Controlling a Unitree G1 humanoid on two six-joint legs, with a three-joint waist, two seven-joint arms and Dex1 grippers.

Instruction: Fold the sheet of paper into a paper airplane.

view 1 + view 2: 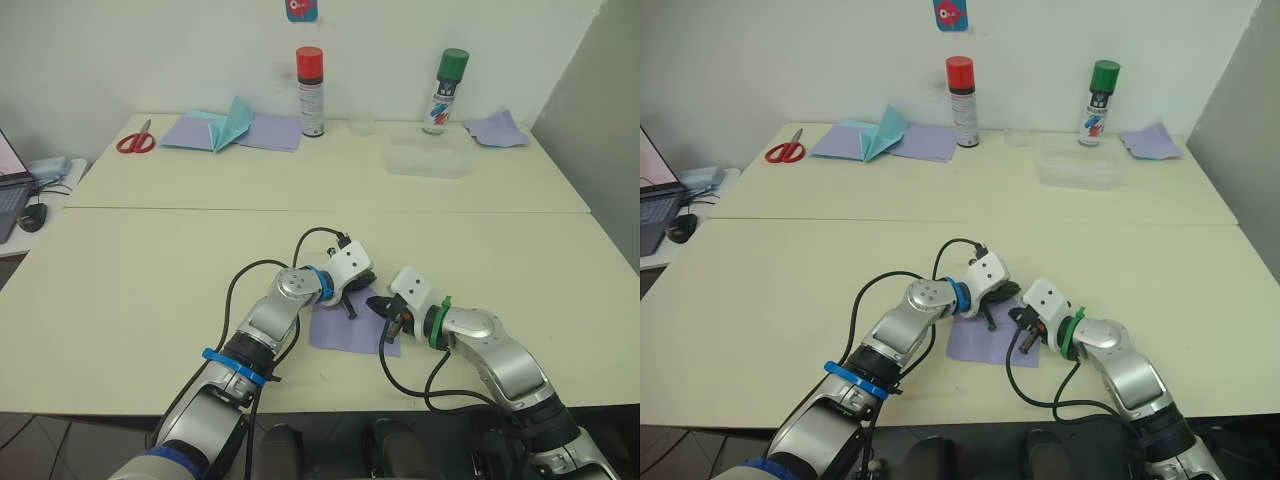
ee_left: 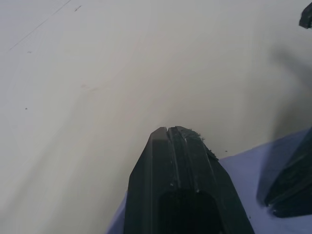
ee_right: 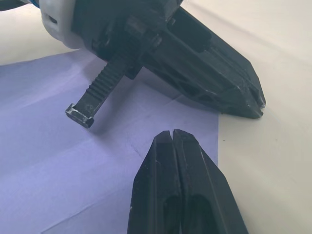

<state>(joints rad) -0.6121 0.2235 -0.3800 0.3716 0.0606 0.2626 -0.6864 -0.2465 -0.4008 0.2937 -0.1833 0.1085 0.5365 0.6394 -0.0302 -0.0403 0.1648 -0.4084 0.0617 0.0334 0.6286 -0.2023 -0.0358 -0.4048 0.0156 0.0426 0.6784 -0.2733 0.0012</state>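
— So, where do we see the sheet (image 1: 345,330)?

— Flat on the worktop (image 1: 150,280), near its front edge, between our two grippers.

— And the left gripper (image 3: 253,105)?

— Its fingers are pressed together, tip down at the sheet's far edge, nothing held.

— The right gripper (image 3: 173,134)?

— Also closed tight and empty, resting on the sheet just beside the left one. We see faint creases in the paper.
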